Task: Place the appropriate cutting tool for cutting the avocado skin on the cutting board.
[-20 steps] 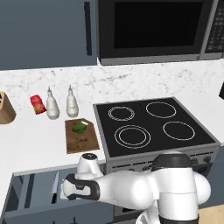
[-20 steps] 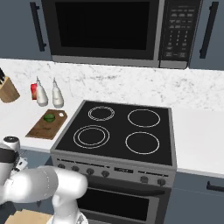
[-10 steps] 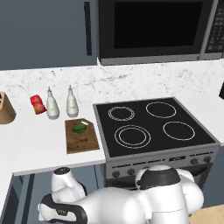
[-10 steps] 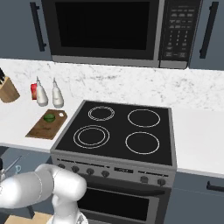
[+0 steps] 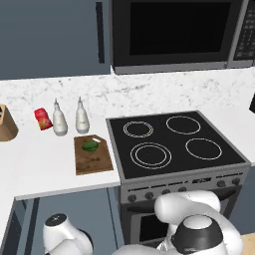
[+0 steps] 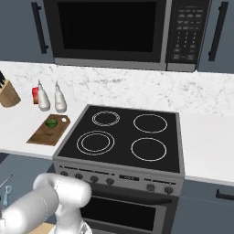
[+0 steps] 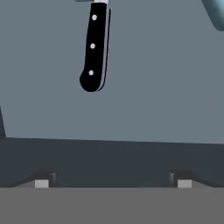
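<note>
lying flat on a grey surface, knife (image 7: 93, 48), dark riveted handle toward the gripper (image 7: 113, 183), untouched; jaws spread wide, empty. avocado (image 5: 90, 145) on cutting board (image 5: 94, 161), counter left of stove (image 5: 174, 144).

A black glass four-ring stovetop (image 5: 174, 142) sits under a dark built-in microwave (image 5: 174, 35). Two white bottles (image 5: 60, 122) stand beside a red packet (image 5: 43, 119) on the white marble counter (image 5: 45, 159), near a tan wooden knife block (image 5: 7, 124).
</note>
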